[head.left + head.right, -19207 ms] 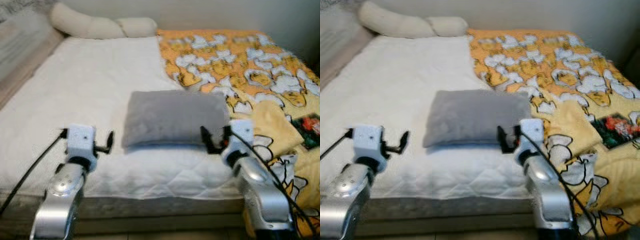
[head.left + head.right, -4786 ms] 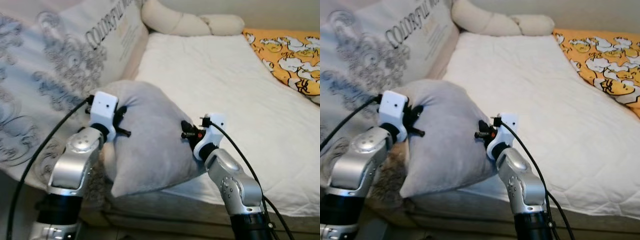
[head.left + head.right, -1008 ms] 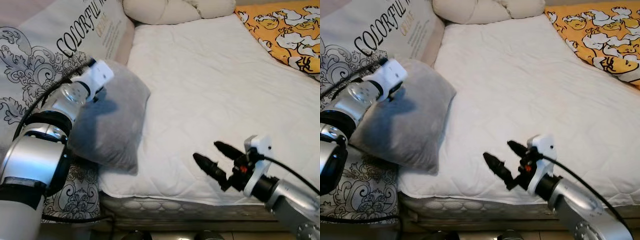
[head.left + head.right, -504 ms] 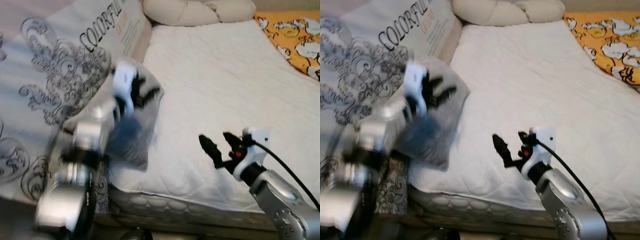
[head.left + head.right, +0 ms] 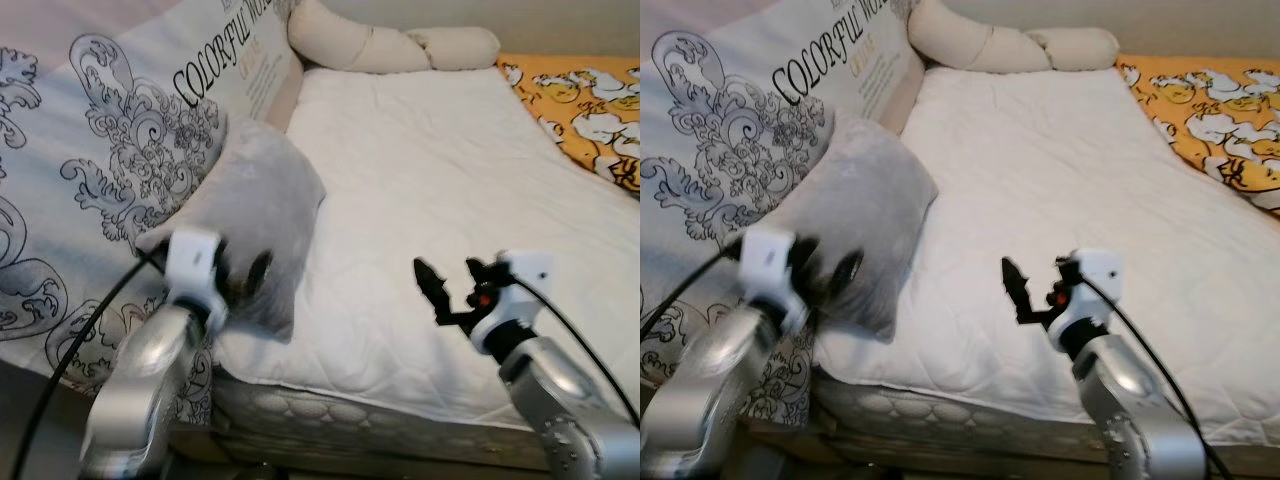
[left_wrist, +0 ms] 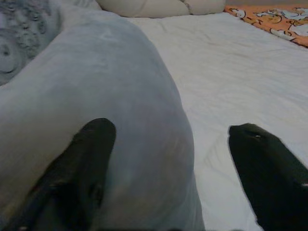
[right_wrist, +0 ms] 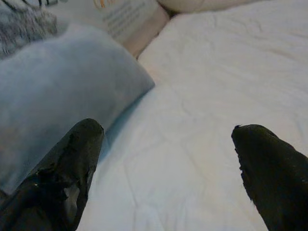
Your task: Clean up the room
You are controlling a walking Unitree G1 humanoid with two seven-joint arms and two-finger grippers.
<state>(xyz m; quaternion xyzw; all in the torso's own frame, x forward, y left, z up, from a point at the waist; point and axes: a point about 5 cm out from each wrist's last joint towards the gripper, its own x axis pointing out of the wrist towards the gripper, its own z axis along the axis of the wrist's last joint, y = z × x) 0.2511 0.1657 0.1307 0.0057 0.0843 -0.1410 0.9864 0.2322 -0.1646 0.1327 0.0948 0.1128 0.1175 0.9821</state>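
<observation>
A grey pillow (image 5: 255,205) stands tilted on the left edge of the white mattress (image 5: 440,160), leaning against the big patterned cushion (image 5: 110,150). My left gripper (image 5: 243,273) is open right at the pillow's lower end. In the left wrist view the grey pillow (image 6: 106,96) bulges close in front of the spread fingers (image 6: 89,159), and nothing is clamped. My right gripper (image 5: 447,275) hovers open above the mattress near its front edge, to the right of the pillow. Its wrist view has the pillow (image 7: 53,91) off to one side of the gripper (image 7: 168,159).
A long beige bolster (image 5: 390,45) lies across the far end of the bed. An orange duck-print blanket (image 5: 590,110) covers the right side. The mattress front edge (image 5: 380,400) runs just below both arms. The patterned cushion reads "COLORFUL".
My left arm has come back from the pillow's top to its lower end, leaving the pillow leaning on the patterned cushion. The right gripper has risen a little. The camera has shifted.
</observation>
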